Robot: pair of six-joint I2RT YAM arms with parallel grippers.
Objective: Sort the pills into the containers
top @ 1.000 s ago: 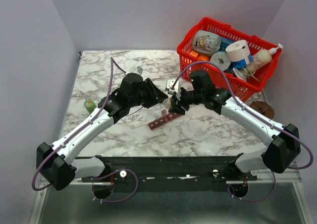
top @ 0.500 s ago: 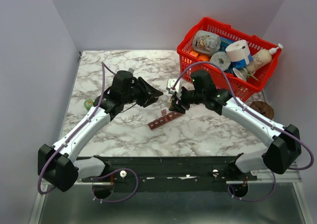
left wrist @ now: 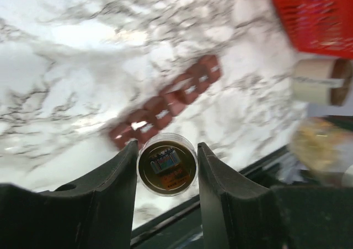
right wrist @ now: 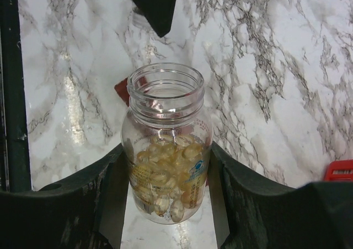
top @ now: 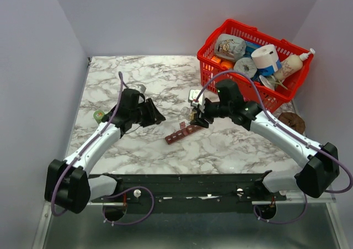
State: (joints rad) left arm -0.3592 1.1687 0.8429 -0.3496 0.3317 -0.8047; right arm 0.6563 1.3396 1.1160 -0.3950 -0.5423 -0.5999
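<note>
**Pills and their holder.** The pills (right wrist: 165,161) are translucent amber-yellow capsules, oval, smooth and glossy. They are heaped in the lower half of a clear bottle (right wrist: 165,84) at the centre of my right wrist view. The bottle is round-shouldered, with a ridged screw neck and an open mouth, and some print shows faintly through its lower wall. Whether it is glass or plastic I cannot tell. The right jaws stand part-way closed upon it, with a matt black finger (right wrist: 83,205) pressed against each side of its body.

**Containers.** The containers (top: 183,133) are a dark red-brown plastic strip of small square compartments in a single row. The strip lies aslant on the table (top: 231,144), just below the centre of the overhead frame. The bottle is held near the strip's upper right end, lifted clear of the table.

**Left arm.** Left of centre in the overhead frame, the left jaws are drawn nearly together on a small round cap (left wrist: 167,166). The cap has a clear rim and a golden-brown middle with blue and orange print, and its flat face is turned to the wrist camera. In that view the strip lies beyond it, blurred.

**Surroundings.** The table is polished white marble pattern with grey veining. At the upper right stands a red lattice basket (top: 209,61) filled with rolls and bottles. A small green object (top: 99,115) sits near the table's left edge. A brown round disc (top: 290,120) lies at the right, below the basket.
</note>
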